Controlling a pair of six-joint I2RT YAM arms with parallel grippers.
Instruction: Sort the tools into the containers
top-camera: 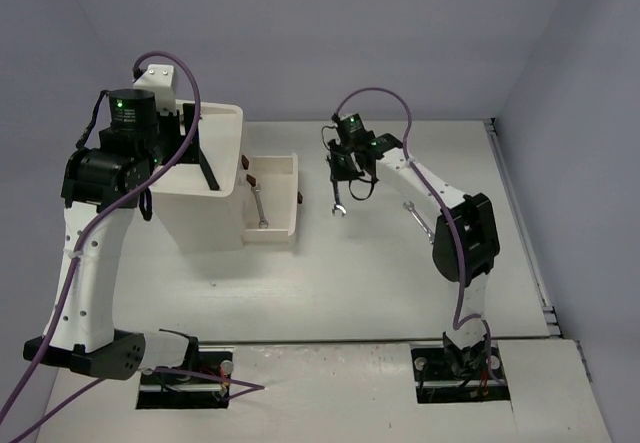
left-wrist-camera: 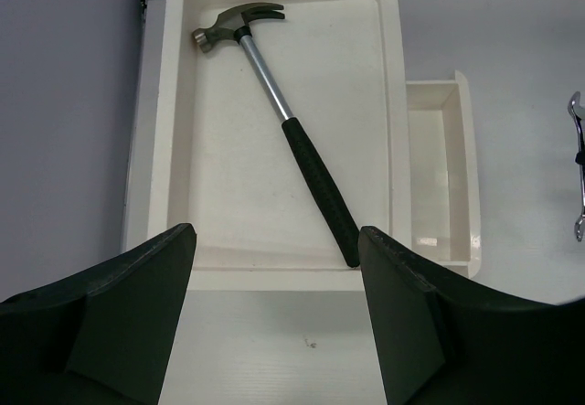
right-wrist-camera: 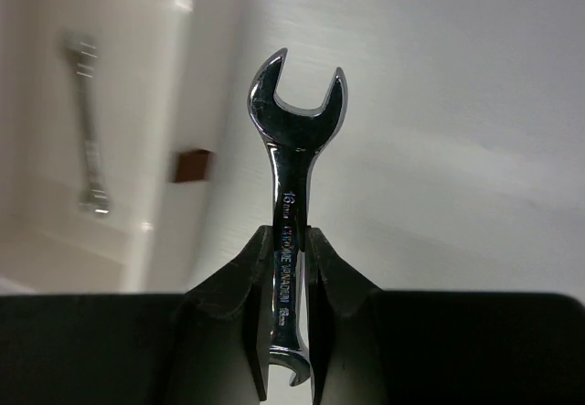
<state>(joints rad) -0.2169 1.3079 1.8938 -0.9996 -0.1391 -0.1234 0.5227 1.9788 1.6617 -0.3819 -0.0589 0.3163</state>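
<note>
A black-handled hammer (left-wrist-camera: 292,131) lies diagonally in the top tray (left-wrist-camera: 174,149) of the white cabinet (top-camera: 205,218). My left gripper (left-wrist-camera: 279,286) is open and empty, held above the tray's near edge; it also shows in the top view (top-camera: 190,123). One white drawer (top-camera: 272,235) is pulled out to the right and holds a small silver wrench (top-camera: 260,206). My right gripper (right-wrist-camera: 291,259) is shut on another silver wrench (right-wrist-camera: 294,149), which hangs above the table just right of the drawer (top-camera: 340,201).
A further silver wrench (top-camera: 418,218) lies on the table by the right arm's elbow. The drawer's dark-red handle (right-wrist-camera: 192,165) shows left of the held wrench. Grey walls close in the table at the back and on both sides.
</note>
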